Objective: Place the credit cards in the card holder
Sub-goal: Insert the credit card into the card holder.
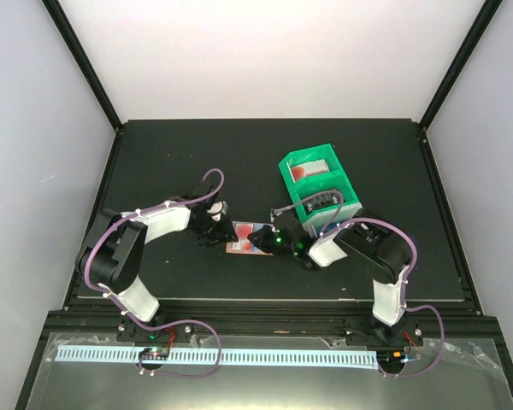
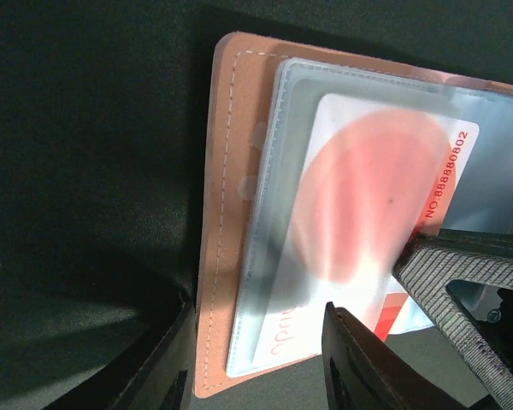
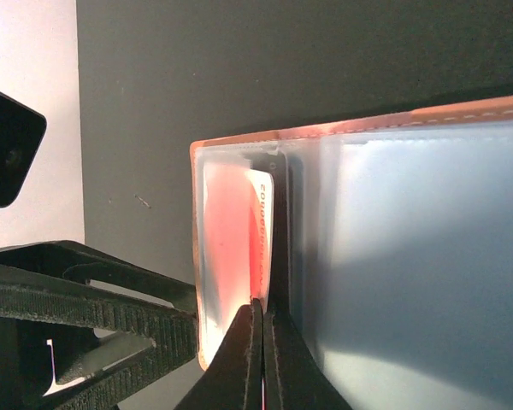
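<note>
**Card being seated in the holder's sleeve**

The insertion step is being carried out. A red-and-white card [image 2: 359, 196] is being fed into a clear sleeve [image 2: 278, 171] of the opened card holder [image 2: 222, 213], which is lying flat on the black table [image 1: 171, 162] between the two arms. Most of the card is already being covered by the sleeve.

The right gripper [image 3: 262, 312] is being held low over the holder. Its fingers are pressed together on the card's trailing edge, with only a thin red line showing between them. The left gripper [image 2: 256, 320] is being held at the holder's other side, jaws wide apart and straddling its edge, with nothing pinched. Whether a finger is pressing the leather down cannot be told.

The next move is judged to call for a short, straight push along the sleeve. A release would then be needed that does not drag the card back out.

Both arms are being extended inward with elbows bent, wrists converging on the holder. Something red is lying in the green tray [image 1: 318, 192] beyond the right arm.
</note>
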Tool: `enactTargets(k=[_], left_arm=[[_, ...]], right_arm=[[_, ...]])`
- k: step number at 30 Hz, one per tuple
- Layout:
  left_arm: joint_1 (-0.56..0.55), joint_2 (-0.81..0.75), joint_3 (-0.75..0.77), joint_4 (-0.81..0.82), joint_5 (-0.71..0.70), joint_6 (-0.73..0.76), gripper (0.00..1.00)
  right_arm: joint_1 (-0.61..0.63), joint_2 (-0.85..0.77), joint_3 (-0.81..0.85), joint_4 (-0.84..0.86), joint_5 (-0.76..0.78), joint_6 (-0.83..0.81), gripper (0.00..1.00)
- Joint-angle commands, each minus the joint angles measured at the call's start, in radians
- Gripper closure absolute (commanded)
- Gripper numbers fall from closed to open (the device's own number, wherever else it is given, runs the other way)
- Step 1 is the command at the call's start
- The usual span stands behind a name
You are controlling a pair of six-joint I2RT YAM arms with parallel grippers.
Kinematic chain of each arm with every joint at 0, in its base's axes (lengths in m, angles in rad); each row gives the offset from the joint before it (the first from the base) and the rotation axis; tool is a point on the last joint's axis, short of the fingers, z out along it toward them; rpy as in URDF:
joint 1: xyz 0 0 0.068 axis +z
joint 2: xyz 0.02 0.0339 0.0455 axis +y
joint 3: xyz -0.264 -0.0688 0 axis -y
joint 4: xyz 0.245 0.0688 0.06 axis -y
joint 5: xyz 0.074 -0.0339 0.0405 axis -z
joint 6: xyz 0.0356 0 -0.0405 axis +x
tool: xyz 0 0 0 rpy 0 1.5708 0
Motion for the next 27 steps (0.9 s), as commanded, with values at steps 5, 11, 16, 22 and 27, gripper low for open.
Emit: enactTargets(k=[5,11,16,22,27], left_arm=[[-0.009,0.055,-0.034,-0.021,-0.051,0.002,0.58],[-0.011,0.045,-0.037,-0.01,-0.03,0.007,0.62],[-0.013,0.049,-0.042,-0.012,-0.051,0.006,0.65],[-0.015,0.043,-0.062,-0.006,-0.103,0.001,0.66],[-0.016,0.021,-0.067,0.0,-0.114,-0.01,0.66]], right_arm=[[0.012,0.045,0.002,-0.031,-0.035,0.004,0.96],[0.015,0.065,0.015,-0.011,-0.059,0.014,0.96],[0.015,0.026,-0.005,-0.031,-0.029,0.013,0.92],[0.012,-0.122,-0.017,-0.206,0.079,-0.044,0.68],[0.007,-0.285,0.004,-0.415,0.183,-0.136,0.52]])
